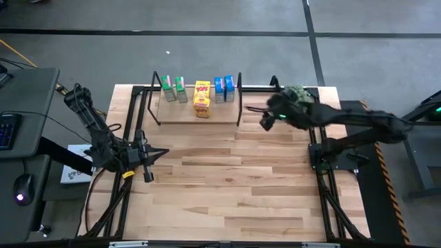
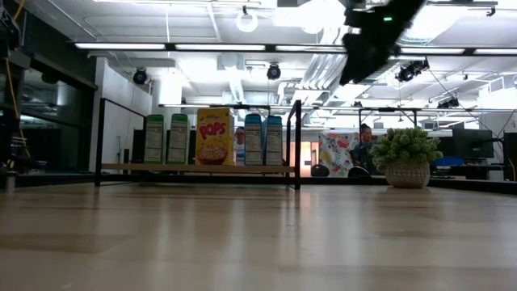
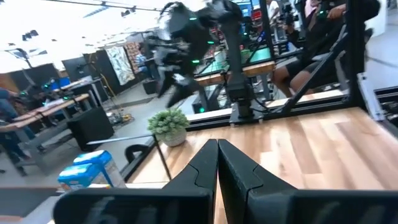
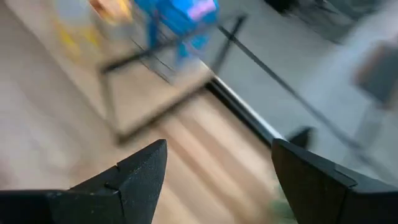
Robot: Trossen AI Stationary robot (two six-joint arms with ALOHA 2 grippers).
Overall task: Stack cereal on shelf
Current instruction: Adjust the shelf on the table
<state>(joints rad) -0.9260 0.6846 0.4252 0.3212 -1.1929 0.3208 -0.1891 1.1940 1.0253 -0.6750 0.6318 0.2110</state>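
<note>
The shelf [image 1: 196,114], a black tube rack with a wooden board, stands at the table's far middle. On its board stand the cereal boxes: green ones [image 1: 173,89], yellow ones [image 1: 202,97] and blue ones [image 1: 224,88]; the low view shows them upright side by side [image 2: 214,136]. My right gripper [image 1: 262,117] hovers open in the air just right of the shelf's right end; its wrist view shows the fingers [image 4: 217,168] spread with nothing between them, the blurred blue box [image 4: 177,15] lying beyond them. My left gripper [image 1: 164,152] is shut and held level at the table's left side, holding nothing [image 3: 217,165].
A round green plant in a pot [image 1: 296,93] [image 2: 406,158] stands at the far right corner, right behind my right arm. Bare plank tabletop [image 1: 234,186] stretches in front of the shelf. People sit at desks in the room beyond the table.
</note>
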